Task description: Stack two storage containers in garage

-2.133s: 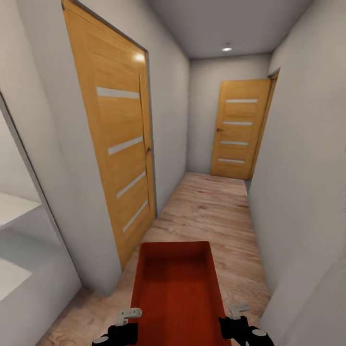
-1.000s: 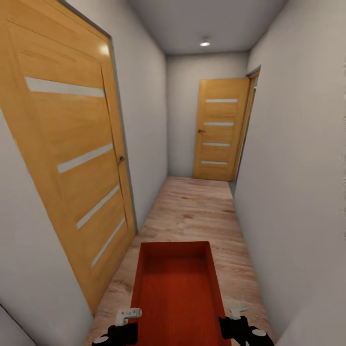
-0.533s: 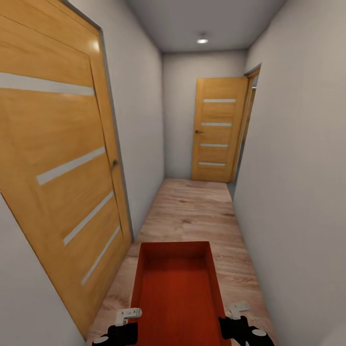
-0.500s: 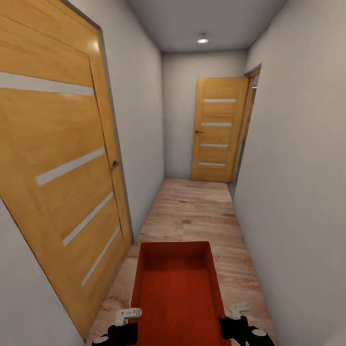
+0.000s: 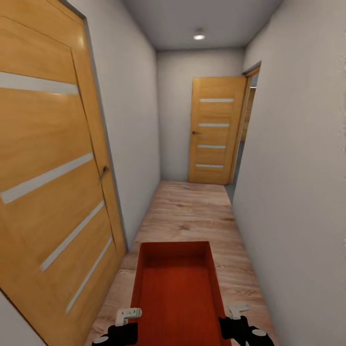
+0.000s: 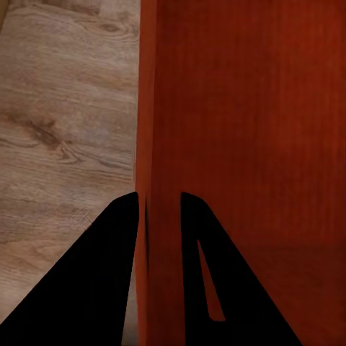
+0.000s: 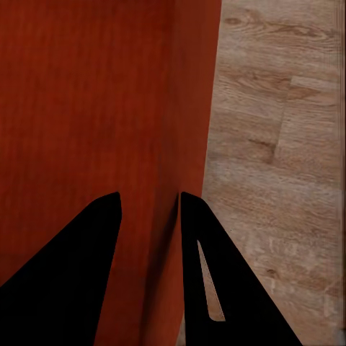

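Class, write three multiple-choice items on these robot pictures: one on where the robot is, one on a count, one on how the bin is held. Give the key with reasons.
1. Where is the orange-red open-topped plastic bin being carried?
A. A narrow corridor with a wood plank floor
B. A kitchen
C. A lawn

2. How many light wooden doors show in the head view?
A. None
B. Two
C. Five

3. How is the bin held?
A. Left gripper alone
B. Resting on a table
C. Both grippers, the right gripper too, each with its fingers astride a side wall

Key: 1 A, walls close on both sides; 2 B, near door and far door; 3 C, both wrist views show it.
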